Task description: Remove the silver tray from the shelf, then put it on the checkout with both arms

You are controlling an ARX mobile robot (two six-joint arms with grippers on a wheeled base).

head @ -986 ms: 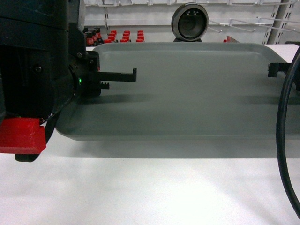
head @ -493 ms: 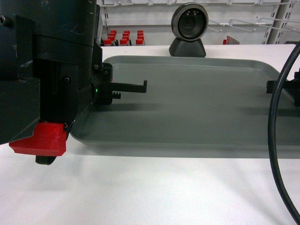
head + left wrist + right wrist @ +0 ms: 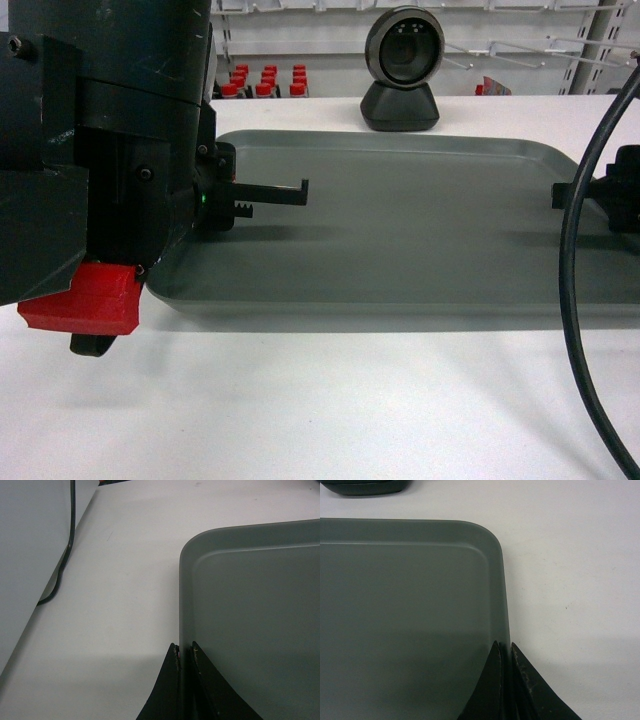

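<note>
The silver tray (image 3: pixel 420 230) lies level and very low over the white checkout (image 3: pixel 330 400), just in front of the round scanner (image 3: pixel 402 65). Whether it touches the counter I cannot tell. My left gripper (image 3: pixel 262 198) is shut on the tray's left rim, and in the left wrist view its fingers (image 3: pixel 183 652) pinch that rim beside a rounded corner of the tray (image 3: pixel 250 620). My right gripper (image 3: pixel 575 195) is shut on the right rim. The right wrist view shows it (image 3: pixel 505 650) clamping the edge of the tray (image 3: pixel 405 610).
The left arm's bulky black body with its red block (image 3: pixel 85 300) fills the left foreground. A thick black cable (image 3: pixel 580 300) hangs down the right side. Behind the counter stand white shelf boards with red-capped bottles (image 3: pixel 265 78). The scanner's base (image 3: pixel 365 487) sits close to the tray's far edge.
The tray has sunk lower toward the counter with both grippers still holding it, so the scanner's base now shows above its far rim. The left arm has shifted right.
</note>
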